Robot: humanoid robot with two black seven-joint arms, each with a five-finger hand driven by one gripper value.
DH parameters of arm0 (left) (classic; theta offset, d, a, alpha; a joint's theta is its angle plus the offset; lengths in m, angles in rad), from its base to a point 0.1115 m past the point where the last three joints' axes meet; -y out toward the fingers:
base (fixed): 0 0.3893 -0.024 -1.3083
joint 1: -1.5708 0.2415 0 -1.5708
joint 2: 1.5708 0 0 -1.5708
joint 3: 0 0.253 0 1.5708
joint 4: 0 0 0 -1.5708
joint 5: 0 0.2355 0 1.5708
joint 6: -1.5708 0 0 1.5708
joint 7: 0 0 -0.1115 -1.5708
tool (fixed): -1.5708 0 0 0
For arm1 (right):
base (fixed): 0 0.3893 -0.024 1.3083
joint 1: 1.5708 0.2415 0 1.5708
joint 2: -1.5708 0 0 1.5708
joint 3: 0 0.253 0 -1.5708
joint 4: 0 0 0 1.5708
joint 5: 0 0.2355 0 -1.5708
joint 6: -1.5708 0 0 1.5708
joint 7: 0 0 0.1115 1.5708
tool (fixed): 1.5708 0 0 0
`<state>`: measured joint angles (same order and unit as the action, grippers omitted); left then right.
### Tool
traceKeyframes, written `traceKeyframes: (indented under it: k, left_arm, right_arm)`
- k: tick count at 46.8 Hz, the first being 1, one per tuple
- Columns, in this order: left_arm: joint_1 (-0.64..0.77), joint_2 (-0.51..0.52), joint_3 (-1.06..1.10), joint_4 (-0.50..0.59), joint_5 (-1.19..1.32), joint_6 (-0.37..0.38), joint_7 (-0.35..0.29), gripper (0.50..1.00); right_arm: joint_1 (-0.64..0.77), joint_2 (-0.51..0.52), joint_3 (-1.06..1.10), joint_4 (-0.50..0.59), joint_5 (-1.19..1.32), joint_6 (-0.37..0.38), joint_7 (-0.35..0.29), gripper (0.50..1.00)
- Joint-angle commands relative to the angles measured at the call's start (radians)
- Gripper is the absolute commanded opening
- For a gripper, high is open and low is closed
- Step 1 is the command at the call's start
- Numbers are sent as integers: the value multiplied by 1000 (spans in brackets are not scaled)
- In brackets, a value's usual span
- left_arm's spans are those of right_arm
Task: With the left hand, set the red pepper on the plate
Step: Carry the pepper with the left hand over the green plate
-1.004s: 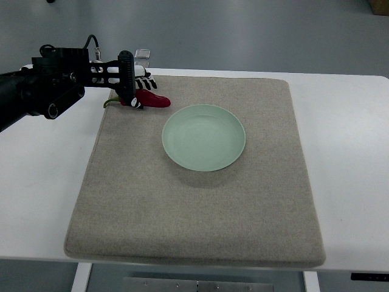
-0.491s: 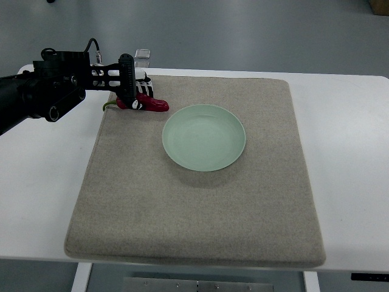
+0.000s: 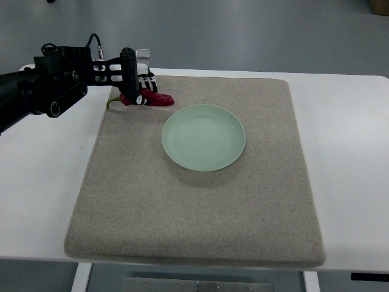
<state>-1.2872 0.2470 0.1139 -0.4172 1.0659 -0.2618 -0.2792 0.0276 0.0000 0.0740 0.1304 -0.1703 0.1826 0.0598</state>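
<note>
Since the earlier frames, red pepper (image 3: 153,98) has been raised slightly and shifted toward the far edge of the mat (image 3: 194,207), pinched in the left hand (image 3: 135,90). Carry step is judged underway. Next: pepper to be moved right over the plate (image 3: 203,137), then released.

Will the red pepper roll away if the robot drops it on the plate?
Probably not far. The red pepper looks long and curved, so it would likely wobble rather than roll. The plate seems dished, which should keep it in. Held in the left hand, it looks light.
</note>
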Motion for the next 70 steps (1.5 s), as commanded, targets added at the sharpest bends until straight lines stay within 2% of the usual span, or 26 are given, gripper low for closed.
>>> traceKeyframes:
  k: [1, 11, 20, 36, 57, 61, 63, 67, 70]
  left_arm:
    - [-1, -2, -22, -2, 0, 3, 0, 500]
    - [-24, -8, -30, -90, 5, 19, -5, 500]
    - [-49, -18, -28, -161, 14, 42, -48, 500]
    - [-57, -18, -23, -294, 69, 44, -49, 500]
    - [-52, -18, -17, -360, 94, 41, -49, 500]
    - [-52, -18, -17, -362, 94, 35, -49, 546]
    - [-52, -18, -17, -362, 94, 35, -49, 553]
    - [-49, -18, -17, -362, 92, 35, -51, 655]
    - [-46, -18, -17, -367, 92, 35, -57, 694]
  right_arm:
    - [0, 0, 0, 0, 0, 0, 0, 932]
    - [0, 0, 0, 0, 0, 0, 0, 932]
    - [0, 0, 0, 0, 0, 0, 0, 932]
    - [0, 0, 0, 0, 0, 0, 0, 932]
    - [0, 0, 0, 0, 0, 0, 0, 932]
    - [0, 0, 0, 0, 0, 0, 0, 932]
    - [0, 0, 0, 0, 0, 0, 0, 932]
    - [0, 0, 1, 0, 0, 0, 0, 932]
    - [0, 0, 0, 0, 0, 0, 0, 932]
